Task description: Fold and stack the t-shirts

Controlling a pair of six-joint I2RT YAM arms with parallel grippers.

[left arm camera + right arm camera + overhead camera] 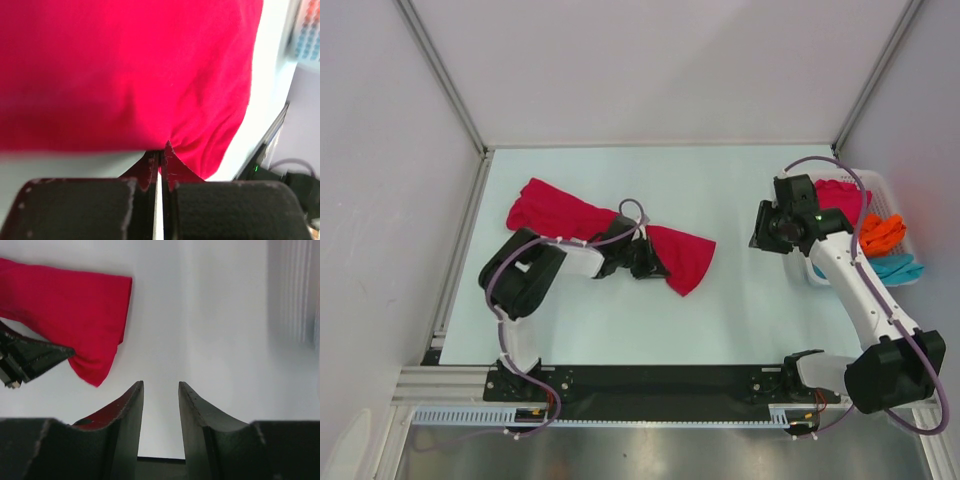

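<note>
On the surface (720,320), 1 crimson t-shirt (555,212) lies bunched into a long band, left of centre and well apart from the basket (880,180) at the right edge. The basket holds an orange t-shirt (882,235), a teal t-shirt (898,267) and 1 more red garment.

Pincer state:
- The left pincer (159,159) is clamped on a small pucker of crimson cloth at the band's near edge, close to its right end.
- The right pincer (160,390) hovers beside the basket, its jaws partly apart and holding nothing.

Orientation: in the overhead view the band's long axis runs diagonally, from the far left down to the near right. Collar and hem cannot be told apart in this heap.

Step in hand, as judged: spreading the garment flat before folding.
1. Confirm that the pinch takes 1 layer only. A grip through 2 layers will drag the whole bundle.
2. Draw the cloth low and slowly across the long axis, toward the near edge.
3. Bring the free pincer to the near-right end to anchor it, so that the fabric opens rather than slides.
</note>
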